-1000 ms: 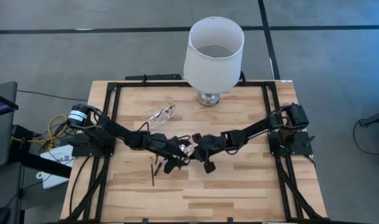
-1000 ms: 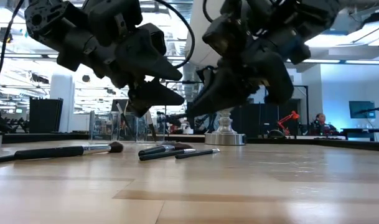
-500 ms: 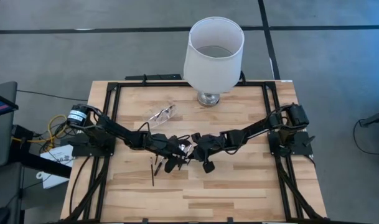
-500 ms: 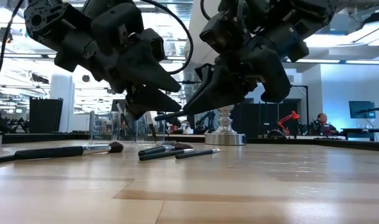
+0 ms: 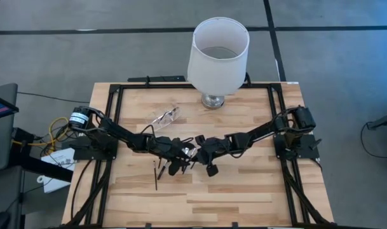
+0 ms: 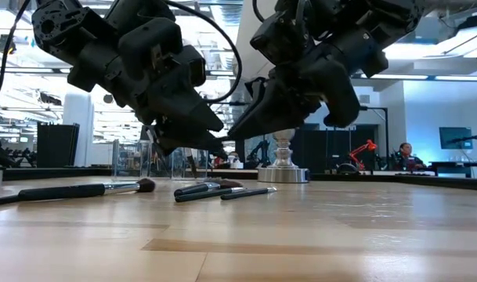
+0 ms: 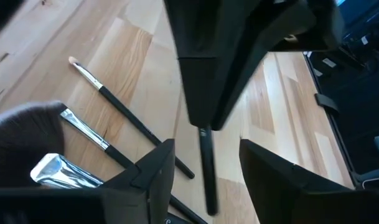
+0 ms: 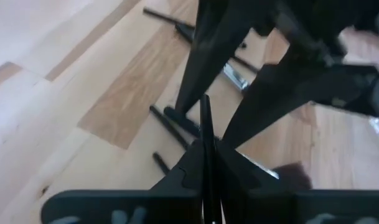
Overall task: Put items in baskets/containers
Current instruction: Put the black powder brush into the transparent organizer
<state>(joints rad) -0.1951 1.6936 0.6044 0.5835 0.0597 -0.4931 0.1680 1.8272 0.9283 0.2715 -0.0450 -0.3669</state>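
Right gripper (image 8: 205, 163) pinched tight on a thin dark brush (image 8: 205, 134) above table centre; left gripper (image 7: 205, 165) spread open around that brush's far end. Loose matte-handled, silver-ferruled brushes (image 6: 207, 190) lie on pale wood table (image 5: 244, 191). Glossy clear box (image 5: 166, 117) at 11 o'clock from grippers. White lampshade (image 5: 218, 54) at 12. No readable writing.

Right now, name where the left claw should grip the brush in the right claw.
Grip the brush's bare dark handle, which sticks out past the right claw. The open left claw straddles it, so close across the thin shaft, clear of the right claw's tips.
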